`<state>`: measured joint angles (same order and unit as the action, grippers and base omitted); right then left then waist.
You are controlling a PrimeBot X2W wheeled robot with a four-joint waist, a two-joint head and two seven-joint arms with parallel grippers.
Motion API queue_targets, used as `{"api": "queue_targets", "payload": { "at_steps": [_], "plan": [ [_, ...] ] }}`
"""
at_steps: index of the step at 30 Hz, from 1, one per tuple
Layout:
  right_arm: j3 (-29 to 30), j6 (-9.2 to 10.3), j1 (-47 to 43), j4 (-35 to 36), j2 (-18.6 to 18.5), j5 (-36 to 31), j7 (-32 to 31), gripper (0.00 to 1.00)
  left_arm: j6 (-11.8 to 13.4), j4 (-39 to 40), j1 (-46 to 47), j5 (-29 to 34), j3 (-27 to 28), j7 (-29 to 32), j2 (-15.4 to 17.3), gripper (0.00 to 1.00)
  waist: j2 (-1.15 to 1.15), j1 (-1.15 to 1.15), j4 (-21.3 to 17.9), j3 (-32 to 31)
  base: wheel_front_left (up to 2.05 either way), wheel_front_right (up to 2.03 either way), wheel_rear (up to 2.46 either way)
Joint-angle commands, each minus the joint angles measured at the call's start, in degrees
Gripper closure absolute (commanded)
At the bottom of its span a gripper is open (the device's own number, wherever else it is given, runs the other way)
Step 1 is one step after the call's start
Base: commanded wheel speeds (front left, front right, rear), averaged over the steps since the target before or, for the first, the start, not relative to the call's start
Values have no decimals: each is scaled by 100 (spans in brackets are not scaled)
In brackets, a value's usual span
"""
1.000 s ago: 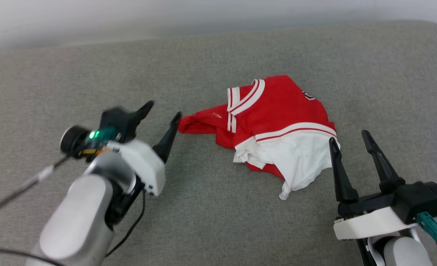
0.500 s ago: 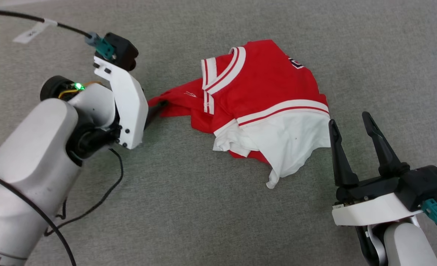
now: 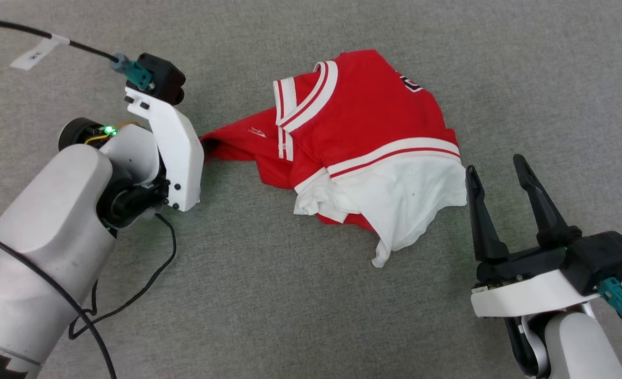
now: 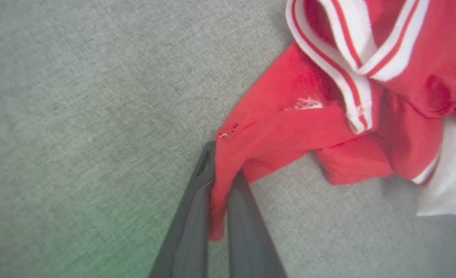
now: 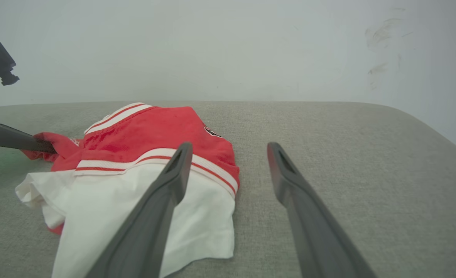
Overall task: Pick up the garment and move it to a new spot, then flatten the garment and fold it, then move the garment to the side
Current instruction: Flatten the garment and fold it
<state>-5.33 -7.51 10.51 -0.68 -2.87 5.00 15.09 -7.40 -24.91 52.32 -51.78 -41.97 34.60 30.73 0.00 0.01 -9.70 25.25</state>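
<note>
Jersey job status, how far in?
Nothing finished: the garment lies crumpled on the grey surface. In hand: the left gripper is shut on its red corner; the right gripper is open beside the white sleeve. Left: lift, move, flatten, fold, set aside.

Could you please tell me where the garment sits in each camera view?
Head view: garment at centre, slightly right.
Left wrist view: garment at upper right.
Right wrist view: garment left of centre, low.
Shared landmark: red corner pinched between the left fingers.

Lab-like: grey padded surface (image 5: 328, 127), white wall (image 5: 212, 46)
</note>
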Motion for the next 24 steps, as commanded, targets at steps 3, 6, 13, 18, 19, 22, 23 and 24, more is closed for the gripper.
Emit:
{"api": "queue_targets", "payload": {
  "at_steps": [3, 6, 13, 18, 19, 22, 23, 24],
  "plan": [
    [-41, 4, 44, -62, -1, -3, 11, 0, -6, -93, 57, -15, 193, -600, 44, 100, 0, -1, 64, -203, 0, 0, 0],
    [-65, 4, -25, -117, -1, -11, 11, 0, 0, -108, 218, 103, 435, -1226, 157, 100, 0, -1, 116, -419, 0, 0, 0],
    [-96, 3, -193, -254, -1, 27, 11, 0, 183, 167, 705, 331, 1157, -2657, 429, 100, 0, -1, 222, -949, 0, 0, 0],
    [-185, 3, -266, -309, -1, 74, 11, 0, 394, 555, 1348, 753, 1445, -3394, 540, 100, 0, -1, 225, -1192, 0, 0, 0],
    [-205, 4, -274, -312, -1, 84, 11, 0, 442, 639, 1515, 905, 1477, -3564, 553, 100, 0, -1, 210, -1220, 0, 0, 0],
    [-231, 4, -281, -315, -1, 132, 11, 0, 449, 843, 1882, 1086, 1505, -3930, 387, 100, 0, -1, 164, -1279, 0, 0, 0],
    [-221, 4, -289, -320, -2, 140, 11, 0, 435, 896, 1965, 1129, 1471, -3969, 320, 100, 0, -1, 149, -1288, 0, 0, 0],
    [-204, 4, -296, -319, -1, 162, 11, 0, 389, 972, 2028, 1150, 1392, -3975, 240, 100, 0, -1, 135, -1292, 0, 0, 0]
  ]
}}
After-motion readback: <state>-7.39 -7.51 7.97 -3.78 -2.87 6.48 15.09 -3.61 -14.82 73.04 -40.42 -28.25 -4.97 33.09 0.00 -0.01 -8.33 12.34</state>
